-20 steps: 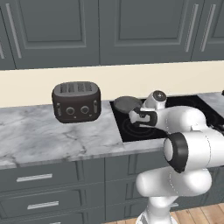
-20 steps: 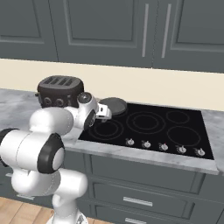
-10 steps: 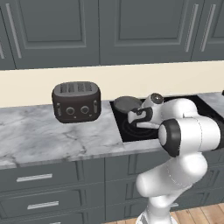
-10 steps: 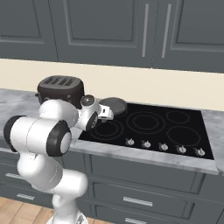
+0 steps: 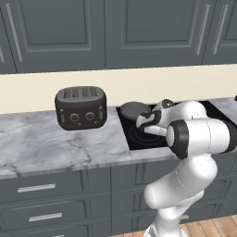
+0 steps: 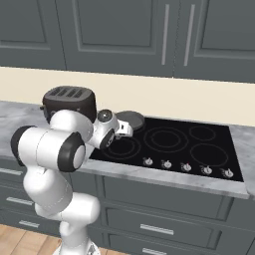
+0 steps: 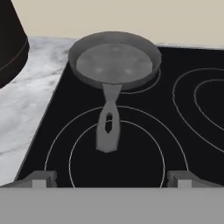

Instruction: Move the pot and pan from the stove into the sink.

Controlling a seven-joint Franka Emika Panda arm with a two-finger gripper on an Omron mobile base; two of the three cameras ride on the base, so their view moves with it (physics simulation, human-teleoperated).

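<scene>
**Open jaws low over front burner, pan just ahead**

Gripper (image 7: 112,179) has its jaws spread wide, nothing between them; fingertips (image 7: 41,178) sit at either side of the front-left burner ring, low over the glass. In the right base view the gripper (image 6: 124,128) hangs just short of the pan, w/ the white arm bent in from the left.

Pan (image 7: 114,61) sits on the stove (image 7: 192,144) at its back-left corner, flat, dark grey, empty inside. Its handle (image 7: 109,124) points straight back toward the jaws, end lying over the front burner ring, apart from both tips. Same pan (image 5: 135,109) shows in the left base view, partly behind the hand, and in the right base view (image 6: 132,118).

Stove is black glass w/ thin ring marks; row of small knobs (image 6: 186,167) along the front edge. Marble tabletop (image 5: 55,143) runs off to the left. Dark four-slot toaster (image 5: 81,107) stands on it, near the stove's left edge, well apart from the pan.
</scene>
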